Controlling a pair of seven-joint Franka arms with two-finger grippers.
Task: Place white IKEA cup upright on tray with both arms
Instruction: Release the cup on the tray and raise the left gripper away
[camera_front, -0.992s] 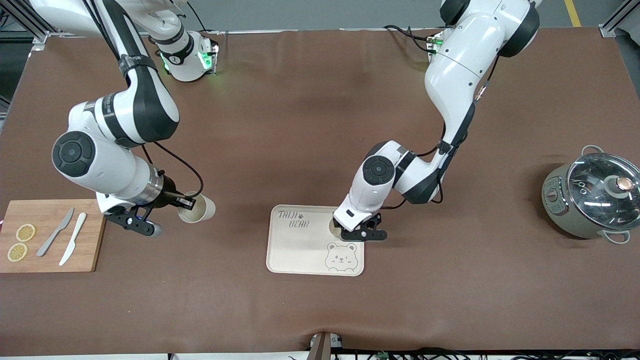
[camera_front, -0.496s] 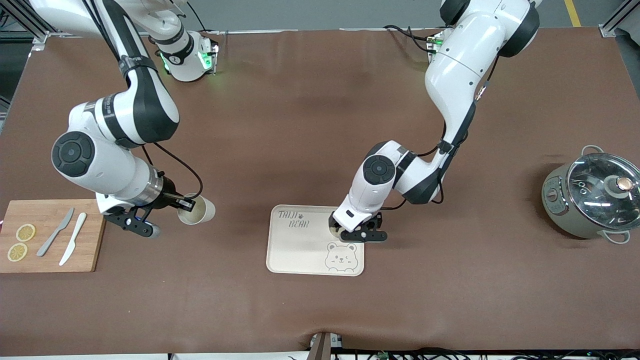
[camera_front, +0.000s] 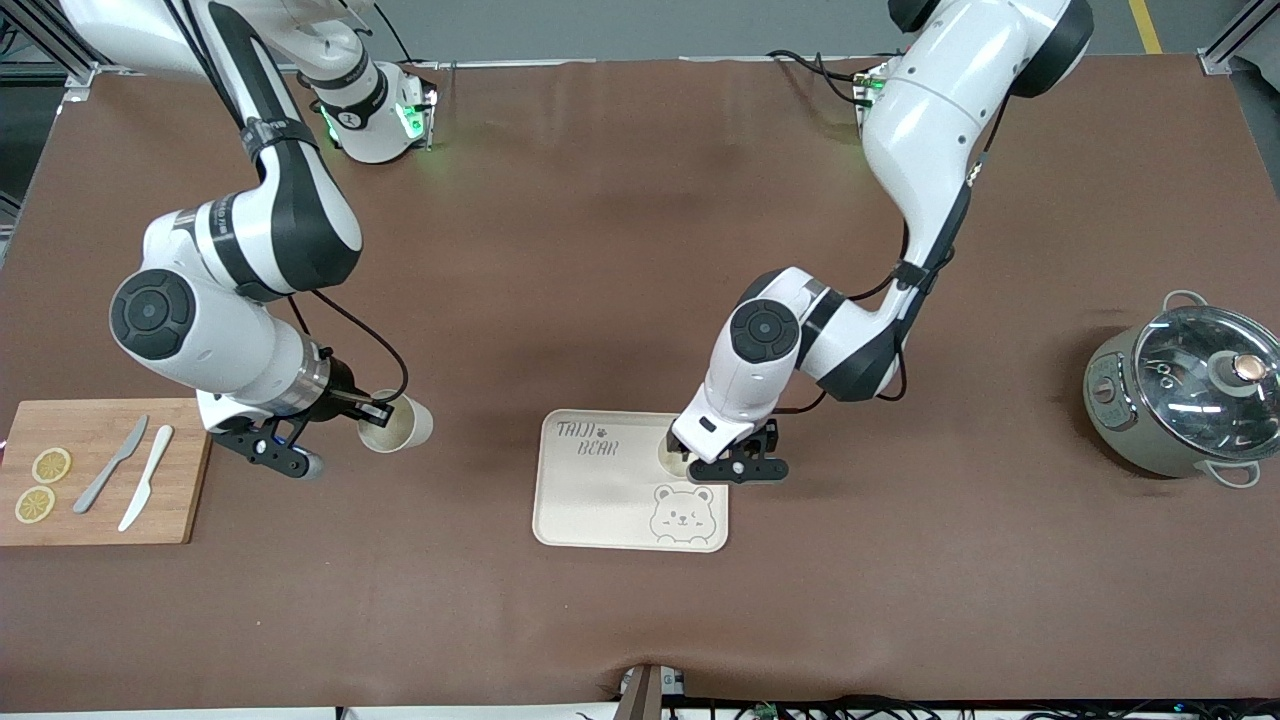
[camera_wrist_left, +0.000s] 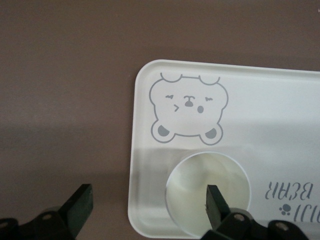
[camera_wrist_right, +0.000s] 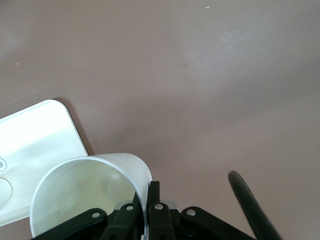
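1. Left gripper (camera_front: 738, 466), jaws wide, hangs over the upright cup (camera_front: 676, 458) at the tray's (camera_front: 600, 500) 2 o'clock corner; best to rise straight up, clear of the rim.
2. Right gripper (camera_front: 374, 410) pinches a second cup's (camera_front: 398, 426) rim, 9 o'clock of the tray; this arm waits.

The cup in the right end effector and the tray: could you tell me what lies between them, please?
Nothing: in the front view, only bare brown table separates the held cup from the tray.
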